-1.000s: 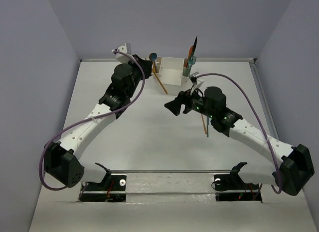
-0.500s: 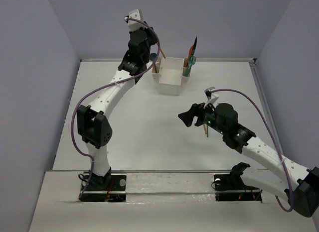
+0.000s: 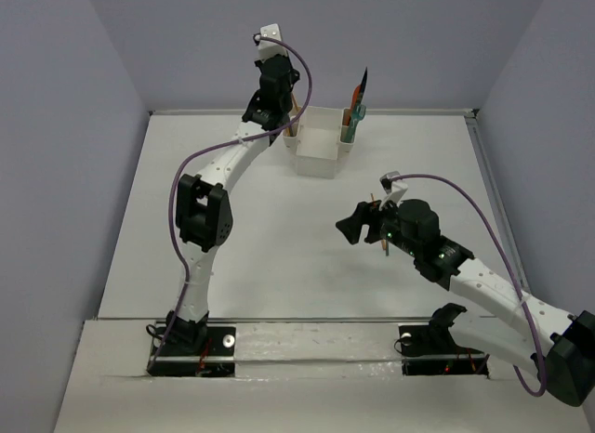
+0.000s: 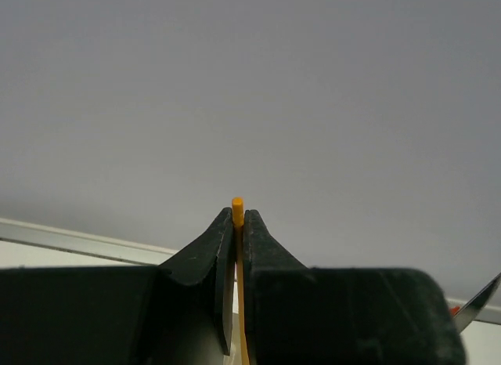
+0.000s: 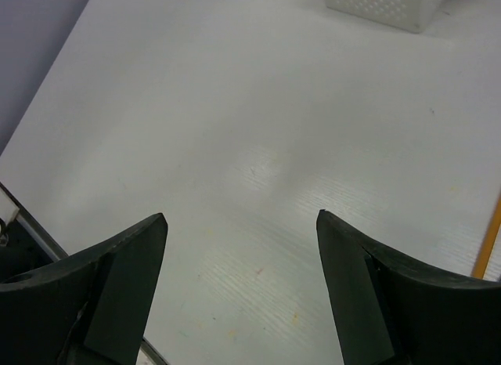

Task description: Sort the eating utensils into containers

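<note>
Left pincer: clamped on a slim orange utensil, whose end pokes just past my fingertips.
Change: a second ago this arm was less far out; now it reaches farther with the utensil upright.
Caddy: just beneath that pincer; I cannot tell if the utensil's lower end is inside yet.
Right pincer: apart, empty, drawn back over the counter.
Orange stick: lying just right of it, unsorted.
Meaning: I judge a release comes next.

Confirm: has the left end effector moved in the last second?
Yes. In the top view the left end effector has moved farther out, to the white caddy's left compartment, shut on an orange utensil.
</note>
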`<state>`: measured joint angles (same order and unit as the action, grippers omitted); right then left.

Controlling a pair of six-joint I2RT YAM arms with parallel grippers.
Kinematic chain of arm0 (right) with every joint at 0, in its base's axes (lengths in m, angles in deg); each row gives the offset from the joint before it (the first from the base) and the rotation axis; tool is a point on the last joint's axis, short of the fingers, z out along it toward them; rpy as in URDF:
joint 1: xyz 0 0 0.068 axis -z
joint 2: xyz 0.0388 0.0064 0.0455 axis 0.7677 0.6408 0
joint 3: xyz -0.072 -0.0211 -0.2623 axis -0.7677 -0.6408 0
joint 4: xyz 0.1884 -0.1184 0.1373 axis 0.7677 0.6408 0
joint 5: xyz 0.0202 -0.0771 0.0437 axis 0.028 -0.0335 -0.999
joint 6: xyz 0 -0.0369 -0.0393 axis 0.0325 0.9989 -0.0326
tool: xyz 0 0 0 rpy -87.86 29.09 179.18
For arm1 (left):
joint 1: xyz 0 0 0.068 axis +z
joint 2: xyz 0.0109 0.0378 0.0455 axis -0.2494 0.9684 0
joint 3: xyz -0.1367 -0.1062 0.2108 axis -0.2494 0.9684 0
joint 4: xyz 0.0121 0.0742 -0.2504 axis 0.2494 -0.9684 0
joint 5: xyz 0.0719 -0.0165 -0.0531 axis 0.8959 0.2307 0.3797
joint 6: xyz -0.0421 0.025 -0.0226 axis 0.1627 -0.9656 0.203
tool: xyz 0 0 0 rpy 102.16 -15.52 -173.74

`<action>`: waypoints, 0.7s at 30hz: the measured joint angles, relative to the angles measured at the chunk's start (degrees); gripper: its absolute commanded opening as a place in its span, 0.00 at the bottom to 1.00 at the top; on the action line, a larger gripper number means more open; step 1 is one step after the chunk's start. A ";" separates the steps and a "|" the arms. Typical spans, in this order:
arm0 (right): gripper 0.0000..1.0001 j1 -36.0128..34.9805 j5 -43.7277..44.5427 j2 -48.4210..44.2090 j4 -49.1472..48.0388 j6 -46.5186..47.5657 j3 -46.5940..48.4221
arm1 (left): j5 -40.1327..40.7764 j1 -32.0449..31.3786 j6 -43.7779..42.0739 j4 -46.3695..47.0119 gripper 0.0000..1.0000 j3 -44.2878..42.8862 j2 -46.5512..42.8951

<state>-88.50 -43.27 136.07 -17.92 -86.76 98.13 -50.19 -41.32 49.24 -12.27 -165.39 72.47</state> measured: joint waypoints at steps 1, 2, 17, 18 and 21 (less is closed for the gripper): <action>0.83 0.00 0.11 0.00 0.00 0.00 0.00 | 0.11 0.00 -0.33 0.37 0.00 -0.22 0.39; 0.83 0.00 0.15 0.00 -0.04 0.00 0.00 | 0.26 0.00 -0.98 0.76 0.00 -0.83 1.01; 0.83 0.00 2.23 -0.02 0.00 0.00 -0.52 | 0.31 -0.02 -4.48 4.76 0.00 -3.67 6.91; 0.83 0.00 2.27 -0.02 0.00 -0.02 -0.52 | 0.31 -0.02 -4.63 4.76 0.00 -3.67 7.39; 0.83 0.00 2.69 -0.02 0.02 -0.02 -0.52 | 0.26 0.00 -4.92 4.81 0.00 -3.67 8.31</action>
<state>-88.50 -40.58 136.05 -17.90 -86.78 97.60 -49.93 -41.32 44.32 -7.46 -169.06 80.77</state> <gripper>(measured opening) 0.829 0.039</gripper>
